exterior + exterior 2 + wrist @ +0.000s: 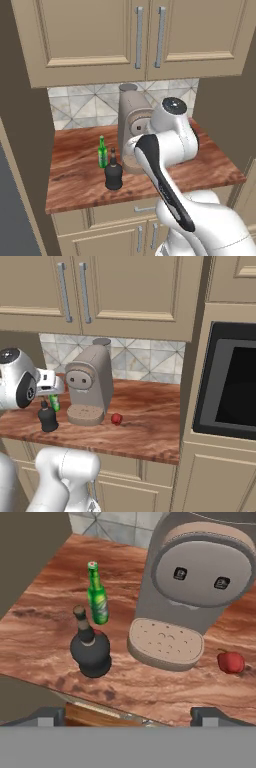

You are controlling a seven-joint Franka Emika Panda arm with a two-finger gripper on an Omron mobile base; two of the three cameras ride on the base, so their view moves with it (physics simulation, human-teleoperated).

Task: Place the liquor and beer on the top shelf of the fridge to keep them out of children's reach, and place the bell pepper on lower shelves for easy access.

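Observation:
The liquor, a squat black bottle, stands upright near the front of the wooden counter. Just behind it stands the beer, slim and green. The bell pepper, small and red, lies to the right of the coffee machine. My gripper hovers above the counter's front edge, open and empty, looking down on both bottles. The fridge and its shelves are out of view.
A tall grey coffee machine stands between the bottles and the pepper. Beige wall cabinets hang low over the counter. A dark built-in oven sits to the right. Side panels close the counter in.

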